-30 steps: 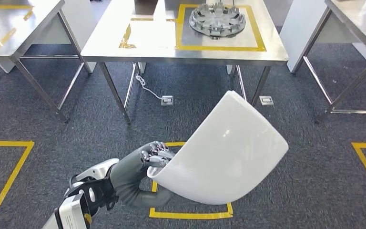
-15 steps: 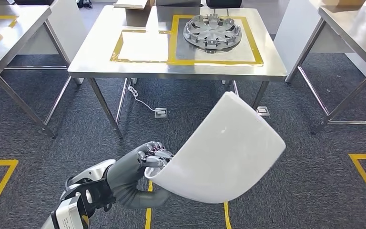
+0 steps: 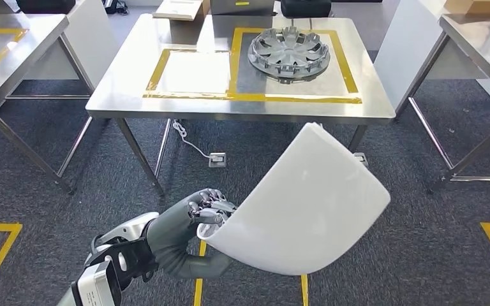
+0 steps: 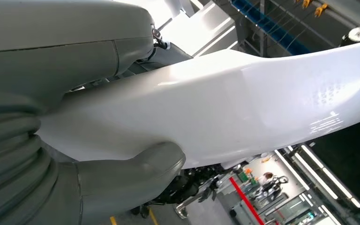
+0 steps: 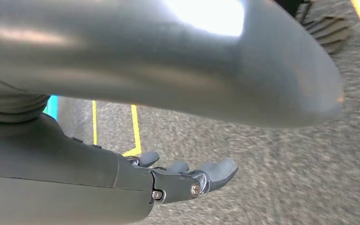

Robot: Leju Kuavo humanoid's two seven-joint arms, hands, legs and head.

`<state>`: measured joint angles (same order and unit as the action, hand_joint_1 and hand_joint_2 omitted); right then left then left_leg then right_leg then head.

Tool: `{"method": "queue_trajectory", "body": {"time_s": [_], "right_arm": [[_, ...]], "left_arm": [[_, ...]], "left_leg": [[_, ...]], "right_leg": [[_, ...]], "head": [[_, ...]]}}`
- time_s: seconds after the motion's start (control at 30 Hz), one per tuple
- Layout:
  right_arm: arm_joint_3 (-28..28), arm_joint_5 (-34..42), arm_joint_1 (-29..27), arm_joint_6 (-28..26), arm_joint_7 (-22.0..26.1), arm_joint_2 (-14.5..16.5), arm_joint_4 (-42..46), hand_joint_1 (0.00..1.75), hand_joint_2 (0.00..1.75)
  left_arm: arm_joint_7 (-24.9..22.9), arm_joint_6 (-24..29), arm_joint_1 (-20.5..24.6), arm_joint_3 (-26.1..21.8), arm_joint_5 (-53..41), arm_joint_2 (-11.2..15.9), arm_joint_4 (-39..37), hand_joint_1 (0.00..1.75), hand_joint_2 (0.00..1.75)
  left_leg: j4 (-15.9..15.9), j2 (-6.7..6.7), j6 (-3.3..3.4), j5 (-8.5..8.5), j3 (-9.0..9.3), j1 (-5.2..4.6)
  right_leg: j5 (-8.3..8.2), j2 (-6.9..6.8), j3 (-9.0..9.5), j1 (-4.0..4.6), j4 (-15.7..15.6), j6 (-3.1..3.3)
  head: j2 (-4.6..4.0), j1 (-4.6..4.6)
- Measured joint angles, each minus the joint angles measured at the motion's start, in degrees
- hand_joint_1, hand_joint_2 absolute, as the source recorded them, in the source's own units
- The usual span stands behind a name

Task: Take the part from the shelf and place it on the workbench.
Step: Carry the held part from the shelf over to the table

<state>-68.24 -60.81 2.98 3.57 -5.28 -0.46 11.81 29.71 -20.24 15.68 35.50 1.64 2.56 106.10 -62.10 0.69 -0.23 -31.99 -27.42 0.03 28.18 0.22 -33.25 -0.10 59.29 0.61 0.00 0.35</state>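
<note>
Left hand (image 3: pixel 201 213) is gripping the curved white panel (image 3: pixel 303 207) at its near left edge, fingers (image 3: pixel 209 203) lying over the upper face and thumb (image 3: pixel 198 264) pressing from beneath. Left wrist view is confirming this: the thick grey thumb (image 4: pixel 136 171) is bearing against the panel (image 4: pixel 225 103), with the grey cover and darker fingers closing on the opposite face. Panel is being held clear of the floor, extending forward and to the right of the left hand, its far corner rising toward the workbench (image 3: pixel 127 83) and stopping just below the bench's near edge in the head view. Panel is not touching the bench.

Workbench is standing ahead of the robot, steel-topped, with yellow tape (image 3: pixel 194 95) marking two adjoining rectangles. Silver wheel cover (image 3: pixel 288 53) is lying inside the right-hand rectangle; the left-hand rectangle is showing bare steel. Panel is well apart from both.

Right hand (image 5: pixel 187 176) is appearing in the right wrist view above grey carpet (image 5: pixel 272 187) with yellow floor lines (image 5: pixel 135 129). Its fingers (image 5: pixel 218 171) are extending apart and holding nothing; the thumb is standing away from them.

Further steel tables (image 3: pixel 13 44) are flanking the workbench on both sides. White cable (image 3: pixel 188 140) is trailing from under the bench to a floor socket (image 3: pixel 217 159).
</note>
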Motion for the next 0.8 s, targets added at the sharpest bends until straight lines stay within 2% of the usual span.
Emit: {"method": "queue_trajectory", "body": {"time_s": [0.03,0.07,0.13,0.17,0.2,0.23,0.27,0.3,0.37,0.4,0.47,0.5,0.53,0.57,0.6,0.63,0.67,0.7,0.73,0.77,0.8], "right_arm": [[0.00,-0.06,0.02,0.02,-0.01,0.00,0.01,0.00,0.00],[0.00,-0.10,0.04,0.03,-0.01,0.00,0.01,0.00,0.00],[0.00,-0.10,0.03,0.04,-0.01,0.00,0.01,0.00,0.00],[0.00,-0.10,-0.02,0.04,-0.01,0.00,0.01,0.00,0.00],[0.00,-0.10,-0.08,0.04,-0.01,0.01,0.01,0.00,0.00],[0.00,-0.10,-0.13,0.04,-0.01,0.01,0.01,0.00,0.00],[0.00,-0.12,-0.17,0.04,-0.01,0.02,0.01,0.00,0.00],[0.00,-0.13,-0.19,0.05,-0.01,0.03,0.01,0.00,0.00],[0.01,-0.16,-0.15,0.06,-0.03,0.04,0.01,0.00,0.00],[0.01,-0.17,-0.12,0.07,-0.03,0.04,0.01,0.00,0.00],[0.02,-0.18,0.09,0.08,-0.04,0.02,0.01,0.00,0.00],[0.02,-0.18,0.22,0.09,-0.02,0.03,0.01,0.00,0.00],[0.02,-0.18,0.37,0.10,-0.01,0.04,0.01,0.00,0.00],[0.02,-0.18,0.47,0.11,-0.01,0.05,0.01,0.00,0.00],[0.02,-0.18,0.44,0.12,-0.01,0.07,0.01,0.00,0.00],[0.02,-0.18,0.34,0.13,-0.02,0.07,0.01,0.00,0.00],[0.02,-0.18,0.18,0.13,-0.02,0.07,0.01,0.00,0.00],[0.02,-0.18,0.05,0.13,-0.02,0.08,0.01,0.00,0.00],[0.02,-0.18,-0.04,0.13,-0.02,0.08,0.01,0.00,0.00],[0.02,-0.18,-0.09,0.13,-0.02,0.09,0.01,0.00,0.00],[0.02,-0.18,-0.16,0.13,-0.02,0.09,0.01,0.00,0.00]], "left_arm": [[-0.05,0.00,0.04,-0.02,0.00,0.01,0.10,1.75,1.75],[-0.10,0.00,0.00,-0.04,-0.01,0.03,0.16,1.75,1.75],[-0.13,0.00,-0.28,-0.07,-0.01,0.13,0.18,1.75,1.75],[-0.13,0.00,-0.49,-0.07,-0.02,0.21,0.17,1.75,1.75],[-0.13,0.00,-0.67,-0.07,-0.05,0.31,0.16,1.75,1.75],[-0.11,0.00,-0.79,-0.07,-0.09,0.40,0.16,1.75,1.75],[-0.09,0.00,-0.89,-0.07,-0.14,0.49,0.16,1.75,1.75],[-0.04,0.00,-1.07,-0.07,-0.20,0.61,0.14,1.75,1.75],[0.13,-0.01,-1.55,-0.07,-0.32,0.87,0.07,1.75,1.75],[0.22,-0.01,-1.75,-0.10,-0.43,0.97,0.08,1.75,1.75],[0.38,-0.02,-1.84,-0.15,-0.62,0.92,0.30,1.75,1.75],[0.45,-0.02,-1.83,-0.17,-0.72,0.87,0.39,1.75,1.75],[0.50,-0.02,-1.83,-0.17,-0.79,0.83,0.47,1.75,1.75],[0.51,-0.02,-1.87,-0.17,-0.86,0.80,0.51,1.75,1.75],[0.52,-0.02,-1.88,-0.17,-0.93,0.81,0.50,1.75,1.75],[0.52,-0.02,-1.90,-0.17,-0.97,0.81,0.48,1.75,1.75],[0.51,-0.03,-1.91,-0.17,-0.98,0.81,0.46,1.75,1.75],[0.50,-0.03,-1.92,-0.17,-0.98,0.81,0.44,1.75,1.75],[0.50,-0.05,-1.92,-0.17,-0.98,0.81,0.42,1.75,1.75],[0.49,-0.07,-1.91,-0.17,-0.98,0.81,0.38,1.75,1.75],[0.49,-0.08,-1.91,-0.17,-0.97,0.81,0.32,1.75,1.75]], "left_leg": [[-1.98,-0.09,-0.21,-0.36,-0.88,0.00],[-4.91,-0.17,-0.42,-1.24,-2.60,0.05],[-11.10,-0.22,-0.81,-4.10,-7.42,0.17],[-12.91,-0.23,-0.96,-5.38,-9.59,0.22],[-13.06,-0.25,-0.99,-5.90,-11.00,0.23],[-11.53,-0.27,-0.94,-5.26,-11.66,0.23],[-8.59,-0.31,-0.83,-3.11,-11.72,0.23],[-5.10,-0.43,-0.65,0.77,-11.60,0.23],[-0.37,-0.69,-0.04,6.30,-11.35,0.02],[0.47,-0.70,0.41,7.48,-11.24,-0.09],[0.99,-0.42,1.34,6.63,-10.23,-0.06],[1.49,-0.33,1.71,6.28,-9.39,0.08],[2.00,-0.32,2.00,5.88,-8.39,0.21],[2.53,-0.32,2.20,5.43,-7.32,0.32],[2.97,-0.34,2.35,4.88,-6.31,0.34],[3.36,-0.28,2.41,4.27,-5.29,0.33],[3.67,-0.19,2.41,3.57,-4.17,0.33],[3.89,-0.10,2.39,2.78,-2.96,0.33],[4.02,-0.04,2.34,1.92,-1.71,0.33],[4.07,-0.01,2.27,1.02,-0.47,0.32],[4.12,-0.02,2.17,0.08,0.58,0.31]], "right_leg": [[0.08,-0.01,0.81,-0.11,-0.09,0.32],[0.44,-0.04,1.52,-0.20,-0.13,0.56],[1.52,-0.04,2.53,-0.22,-0.14,0.75],[2.11,0.00,3.09,-0.25,-0.14,0.73],[2.75,0.07,3.79,-0.29,-0.14,0.65],[3.45,0.13,4.64,-0.35,-0.13,0.52],[4.23,0.18,5.57,-0.42,-0.14,0.34],[5.06,0.19,6.40,-0.45,-0.14,0.10],[6.48,0.27,7.57,-0.40,-0.39,-0.58],[6.81,0.25,8.02,-0.34,-0.50,-1.01],[6.25,0.16,8.32,-0.30,0.18,-1.86],[5.12,0.10,7.57,-0.30,2.13,-2.21],[3.97,0.08,5.78,-0.34,5.08,-2.46],[3.37,0.04,3.24,-0.38,8.71,-2.67],[3.81,0.02,0.37,-0.41,12.17,-2.84],[5.59,0.01,-2.36,-0.43,14.57,-2.92],[7.92,0.01,-4.62,-0.43,15.68,-2.98],[9.91,0.01,-6.26,-0.42,15.41,-2.97],[10.66,0.01,-7.24,-0.41,13.86,-2.89],[9.49,0.01,-7.67,-0.38,11.24,-2.72],[6.05,-0.02,-7.72,-0.32,7.77,-2.44]], "head": [[0.00,-0.11],[0.00,-0.27],[0.00,-0.56],[0.00,-0.61],[0.00,-0.64],[0.00,-0.67],[0.00,-0.71],[0.00,-0.76],[0.00,-0.89],[0.00,-0.92],[0.00,-0.92],[0.00,-0.85],[0.00,-0.75],[0.00,-0.64],[0.00,-0.50],[0.00,-0.40],[0.00,-0.34],[0.00,-0.28],[0.00,-0.22],[0.00,-0.17],[0.00,-0.12]]}}
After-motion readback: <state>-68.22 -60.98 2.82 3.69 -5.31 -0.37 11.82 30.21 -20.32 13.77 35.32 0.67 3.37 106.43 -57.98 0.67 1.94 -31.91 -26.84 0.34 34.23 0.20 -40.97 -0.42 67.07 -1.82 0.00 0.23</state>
